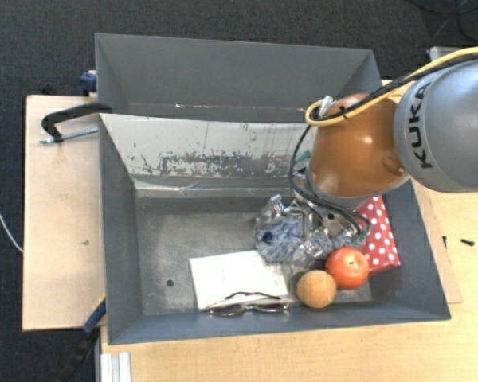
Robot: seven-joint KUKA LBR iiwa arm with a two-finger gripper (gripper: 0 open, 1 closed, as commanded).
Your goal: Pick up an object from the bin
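My gripper [317, 223] hangs low in the right half of the bin, beneath the arm's orange cover. It is right beside a crumpled blue-grey bundle [277, 235], at that bundle's right edge and seemingly touching it. Just in front of the gripper lies a red round fruit [349, 267], with a tan-orange ball [315, 289] touching its left side. A red packet with white dots [382, 235] lies to the gripper's right, partly hidden by the arm.
A white sheet [233, 277] lies flat on the floor in front of the bundle. A pair of thin-framed glasses [247, 305] rests along the front wall. The bin's left half has bare floor.
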